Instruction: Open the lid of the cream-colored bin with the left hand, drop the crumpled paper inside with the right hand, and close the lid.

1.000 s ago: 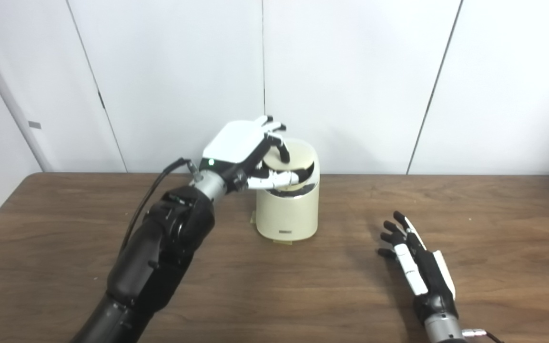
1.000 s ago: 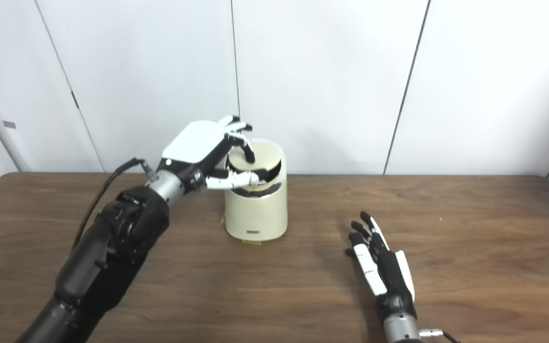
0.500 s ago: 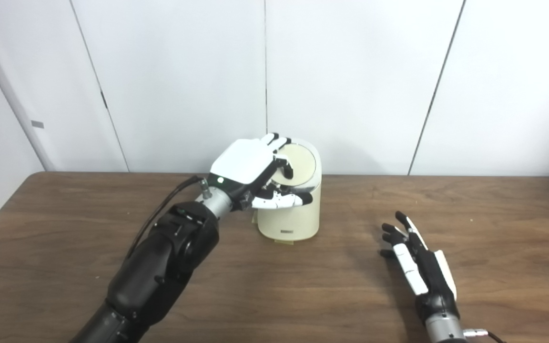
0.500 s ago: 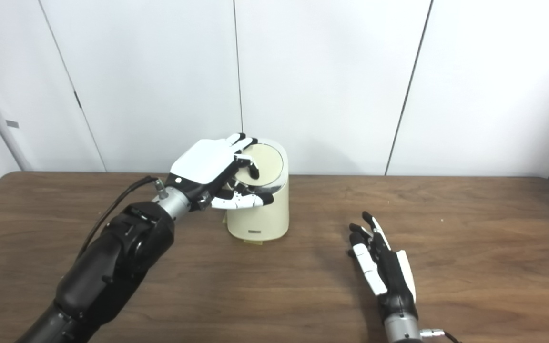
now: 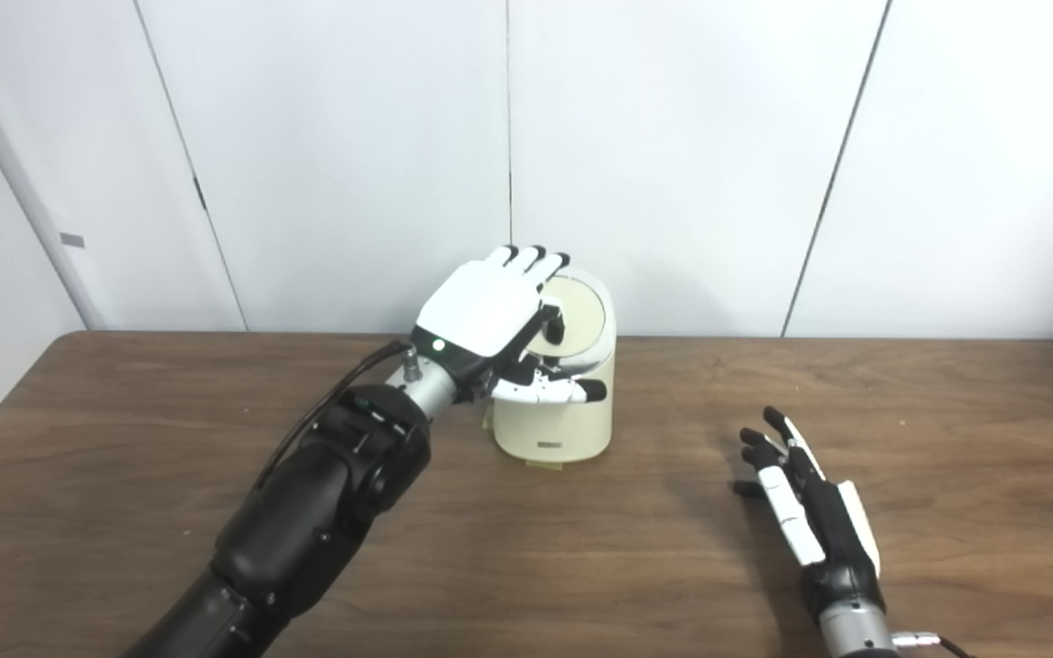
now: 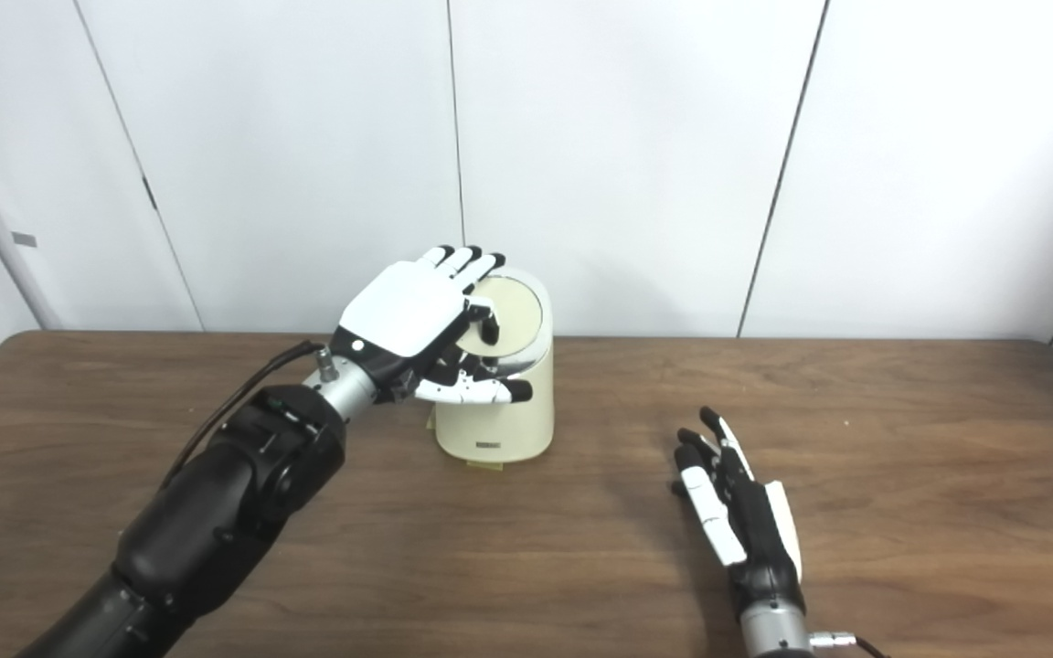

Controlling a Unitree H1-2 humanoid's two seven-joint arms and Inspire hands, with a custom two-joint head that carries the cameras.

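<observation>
White panels back our brown wooden desk (image 5: 124, 475); left hand (image 5: 486, 320) spread, empty above light, rigid cream-colored plastic bin's (image 5: 556, 416) lid (image 5: 577, 315); right hand (image 5: 805, 516) open, empty.

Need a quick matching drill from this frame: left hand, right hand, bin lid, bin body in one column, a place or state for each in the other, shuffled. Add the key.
Column 1
1. left hand
2. right hand
3. lid
4. cream-colored bin

Column 2
A. down on the bin, closed
B. standing on the table near the wall
C. open, low over the wood, right of the bin, holding nothing
D. raised at the bin's top, fingers spread

Pairs: 1-D, 2-C, 3-A, 4-B
</observation>
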